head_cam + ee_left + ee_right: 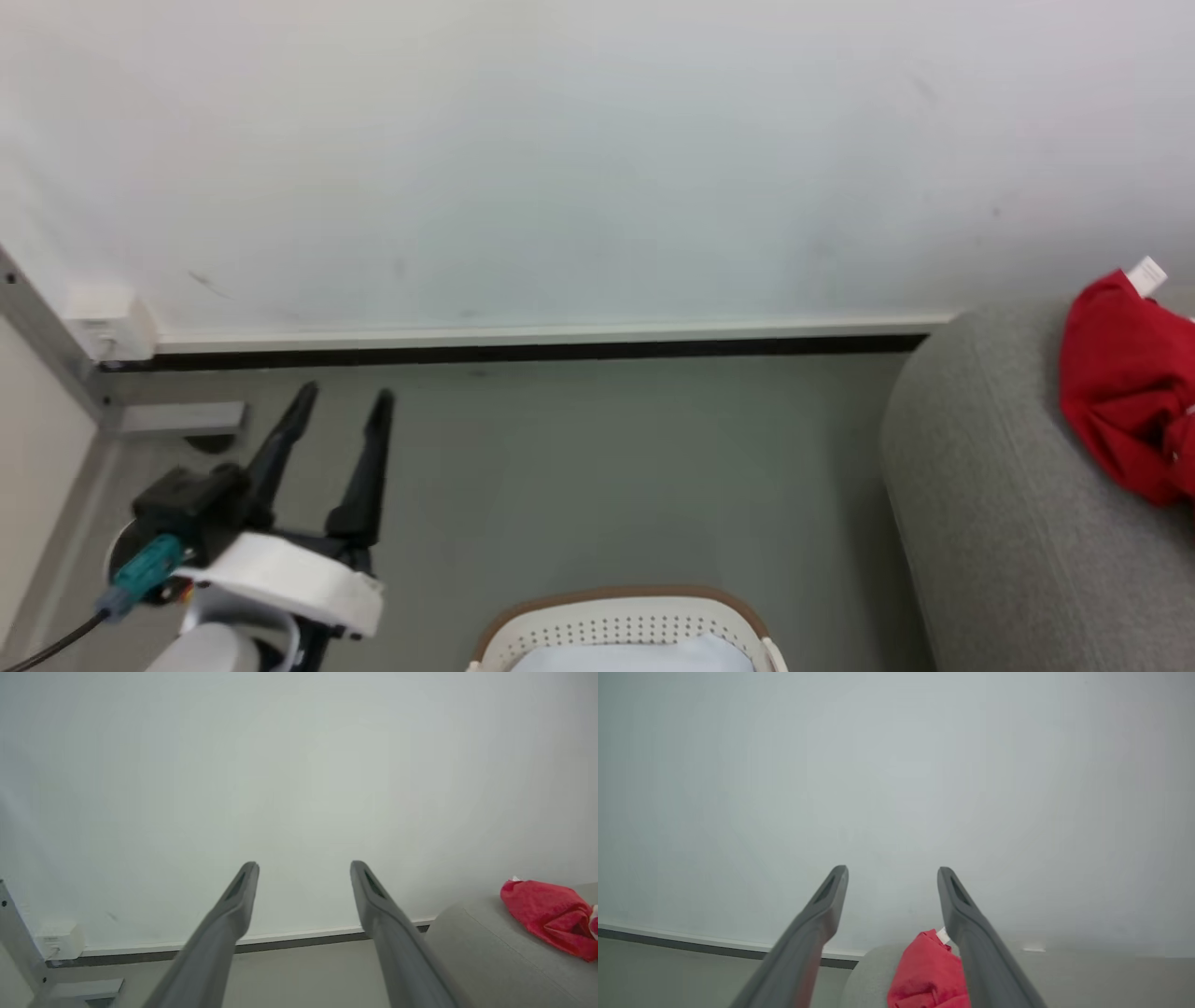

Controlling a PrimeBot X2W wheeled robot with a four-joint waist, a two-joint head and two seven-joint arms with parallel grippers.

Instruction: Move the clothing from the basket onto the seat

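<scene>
A bright red piece of clothing [1125,392] with a small white tag lies crumpled on the grey seat [990,504] at the right. It also shows in the left wrist view as clothing [549,914] on the seat [495,952]. In the right wrist view the clothing [927,975] lies on the seat [868,980] just below my right gripper [893,872], which is open and holds nothing. My left gripper [341,401] is open and empty above the floor at the lower left; its fingers [233,905] point at the wall. The white basket [621,630] with a brown rim sits at the bottom centre, something pale inside.
A white wall [597,159] with a dark baseboard [523,353] runs across the back. A grey metal frame [56,364] with a small white box stands at the far left. Grey floor [597,467] lies between the basket, wall and seat.
</scene>
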